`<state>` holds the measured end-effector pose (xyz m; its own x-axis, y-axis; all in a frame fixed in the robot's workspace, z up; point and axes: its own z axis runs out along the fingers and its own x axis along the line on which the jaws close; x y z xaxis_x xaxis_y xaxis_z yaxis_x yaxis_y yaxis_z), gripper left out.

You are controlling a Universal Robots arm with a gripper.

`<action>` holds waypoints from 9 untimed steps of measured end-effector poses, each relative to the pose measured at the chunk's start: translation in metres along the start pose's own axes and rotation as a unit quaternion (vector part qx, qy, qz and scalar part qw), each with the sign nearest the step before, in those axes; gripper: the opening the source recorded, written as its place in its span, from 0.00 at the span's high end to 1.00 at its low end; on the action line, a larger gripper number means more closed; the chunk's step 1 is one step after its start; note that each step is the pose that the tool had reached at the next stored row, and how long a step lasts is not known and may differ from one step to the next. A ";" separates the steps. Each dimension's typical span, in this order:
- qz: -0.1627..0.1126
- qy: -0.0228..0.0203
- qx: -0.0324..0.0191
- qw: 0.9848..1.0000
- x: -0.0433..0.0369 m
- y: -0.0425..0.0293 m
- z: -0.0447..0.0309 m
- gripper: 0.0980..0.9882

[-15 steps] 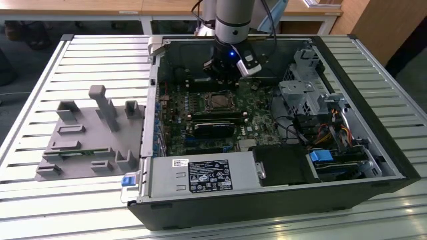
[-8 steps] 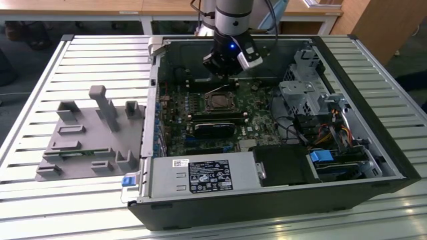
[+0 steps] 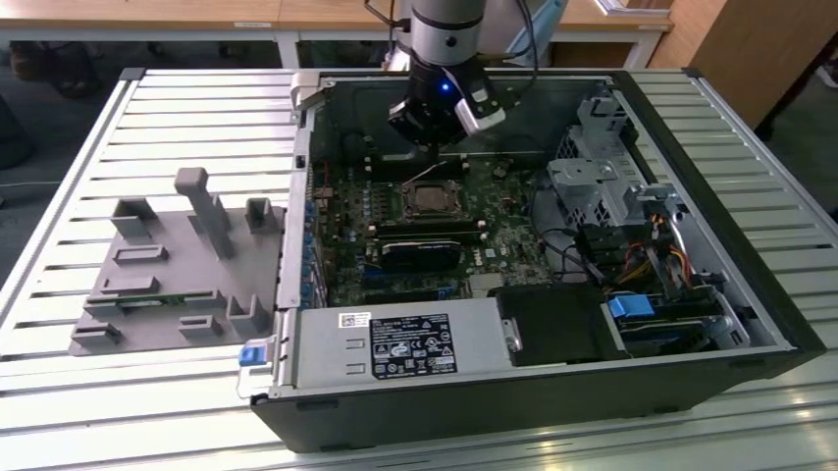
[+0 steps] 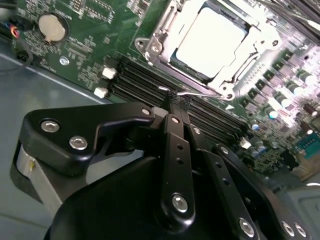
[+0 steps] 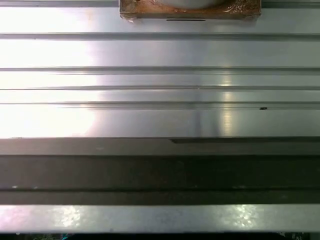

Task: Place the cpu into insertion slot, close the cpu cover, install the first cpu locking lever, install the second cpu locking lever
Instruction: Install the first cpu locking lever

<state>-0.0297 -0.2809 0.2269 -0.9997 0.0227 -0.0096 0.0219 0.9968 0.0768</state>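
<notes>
Fingers (image 4: 173, 107) closed together, tips right at a thin wire lever (image 4: 200, 93) by the socket's edge; hold on it impossible to tell. Chip (image 4: 210, 37) seated in the socket (image 3: 429, 201), metal cover (image 4: 167, 30) down around it. In the exterior view, socket just at 6 o'clock from the fingers, inside an open computer case (image 3: 524, 417) on a slatted surface (image 3: 157, 118).

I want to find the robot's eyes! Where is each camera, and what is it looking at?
Exterior view: off the arm, looking down into the open computer case; the arm and gripper show.
Second wrist view: on the arm, looking past the gripper at the cpu on the motherboard.
First wrist view: on the arm, facing ribbed silvery metal.
Shared: exterior and second wrist views both see gripper and cpu.
</notes>
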 end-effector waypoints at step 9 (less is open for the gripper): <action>0.000 0.000 -0.019 1.000 0.0042 -0.0007 -0.0061 0.99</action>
<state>-0.0339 -0.2820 0.2330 -0.9997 0.0231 -0.0097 0.0218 0.9931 0.1150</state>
